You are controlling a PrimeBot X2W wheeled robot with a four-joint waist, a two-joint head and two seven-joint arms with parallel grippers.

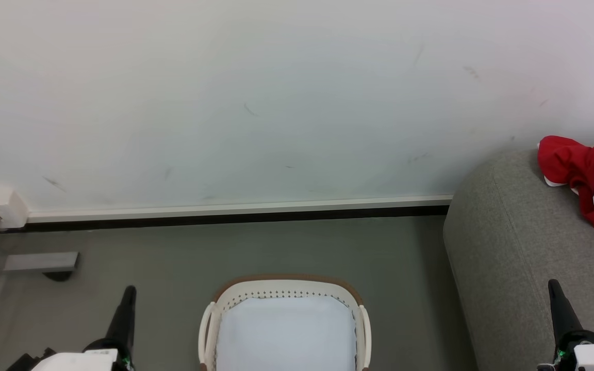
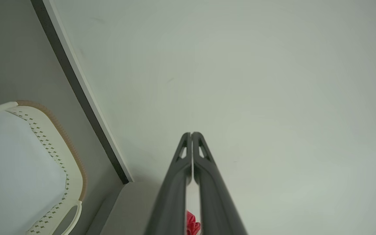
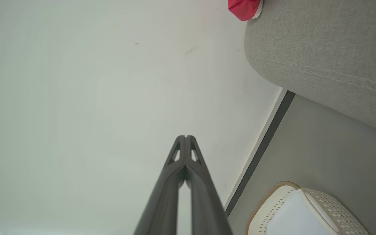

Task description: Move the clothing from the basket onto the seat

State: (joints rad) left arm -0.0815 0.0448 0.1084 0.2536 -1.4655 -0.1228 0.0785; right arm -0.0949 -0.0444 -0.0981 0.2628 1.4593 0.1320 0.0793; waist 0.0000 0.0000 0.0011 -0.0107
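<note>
**A:** What does the basket hold?

**B:** The basket (image 1: 285, 286) stands on the grey floor (image 1: 173, 257) at the bottom middle of the head view, a little short of the baseboard (image 1: 225, 211). The part in view shows plain white inside, below the perforated band and the brown rim.

**A:** And the clothing?

**B:** The clothing (image 1: 580, 170), red with white stripes, lies bunched on top of the grey sofa (image 1: 508, 247) at the right edge, close against the white wall (image 1: 276, 103). It runs out of the view to the right.

**A:** How do the end effectors stand?

**B:** The left end effector (image 1: 128, 296) is at the lower left over the floor, left of the basket. Its fingers are pressed together tip to tip and it is empty. The right end effector (image 1: 555, 289) is at the lower right, in front of the sofa's grey upholstery. It is closed the same way and carries nothing.

**A:** Where does the clothing lie relative to them?

**B:** It is up the view from the right end effector and slightly to its right, well apart, with grey upholstery between them. The left end effector is farther still, with the basket in between. In the right wrist view, a red fold with white trim sits on the sofa's corner at the top edge.
</note>
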